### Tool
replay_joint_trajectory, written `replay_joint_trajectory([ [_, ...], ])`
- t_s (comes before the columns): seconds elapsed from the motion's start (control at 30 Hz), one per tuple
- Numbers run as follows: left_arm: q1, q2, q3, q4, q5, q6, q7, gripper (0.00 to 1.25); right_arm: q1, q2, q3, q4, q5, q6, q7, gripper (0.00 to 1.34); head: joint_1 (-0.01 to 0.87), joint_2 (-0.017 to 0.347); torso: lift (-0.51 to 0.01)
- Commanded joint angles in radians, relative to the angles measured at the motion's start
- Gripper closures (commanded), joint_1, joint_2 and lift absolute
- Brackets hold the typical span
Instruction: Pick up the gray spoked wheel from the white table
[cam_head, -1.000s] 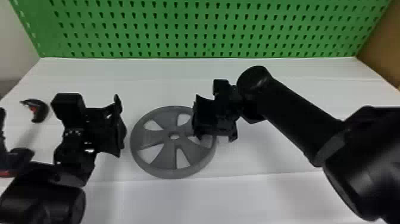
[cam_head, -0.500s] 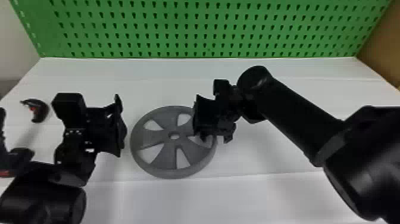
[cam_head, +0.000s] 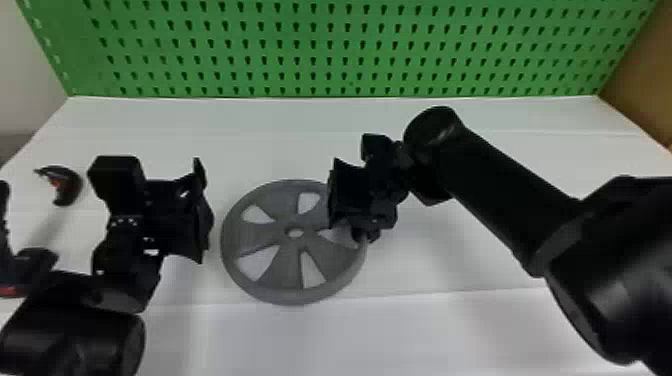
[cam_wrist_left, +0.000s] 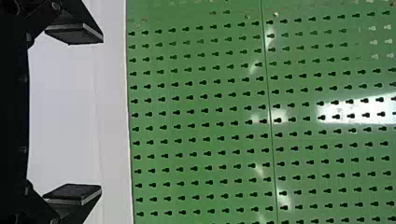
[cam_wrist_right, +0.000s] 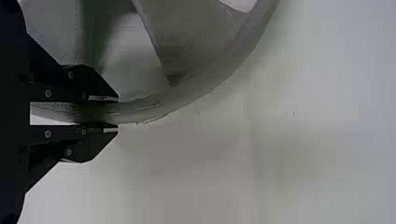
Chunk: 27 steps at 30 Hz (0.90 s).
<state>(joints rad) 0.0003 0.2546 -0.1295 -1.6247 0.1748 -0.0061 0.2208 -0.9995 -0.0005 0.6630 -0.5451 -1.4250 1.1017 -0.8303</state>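
Centrally, the right gripper (cam_head: 361, 227), barely parted, is clamping the wheel (cam_head: 322, 250)'s rim; center-left, the left gripper (cam_head: 201, 215) is gaping, empty.

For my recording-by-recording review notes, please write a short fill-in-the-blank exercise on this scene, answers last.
The right gripper has its black fingers closed on the outer ____ of the gray spoked wheel.
Between the open fingers of the left gripper there is ____.
The perforated board standing behind the white table is ____ in color.
Missing words: rim; nothing; green.
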Motion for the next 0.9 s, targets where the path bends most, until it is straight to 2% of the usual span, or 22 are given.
replay_joint_trajectory([
  [0.0, -0.002, 0.0, -0.002, 0.002, 0.0, 0.0, 0.0, 0.15, -0.002, 0.001, -0.019, 0.002, 0.005, 0.015, 0.0, 1.06, 0.765, 0.002, -0.096],
  [0.6, -0.002, 0.0, -0.001, 0.003, 0.0, 0.0, 0.0, 0.15, -0.002, 0.001, -0.028, 0.002, 0.008, 0.018, 0.0, 1.06, 0.765, 0.002, -0.096],
  [0.7, -0.002, 0.0, -0.001, 0.003, 0.0, 0.0, 0.0, 0.15, -0.002, -0.001, -0.04, 0.002, 0.034, 0.02, 0.0, 1.06, 0.765, 0.002, -0.096],
  [0.87, 0.003, 0.0, 0.004, 0.003, 0.002, 0.0, 0.0, 0.15, 0.001, -0.012, -0.106, 0.002, 0.09, 0.04, 0.0, 1.06, 0.765, 0.002, -0.096],
])
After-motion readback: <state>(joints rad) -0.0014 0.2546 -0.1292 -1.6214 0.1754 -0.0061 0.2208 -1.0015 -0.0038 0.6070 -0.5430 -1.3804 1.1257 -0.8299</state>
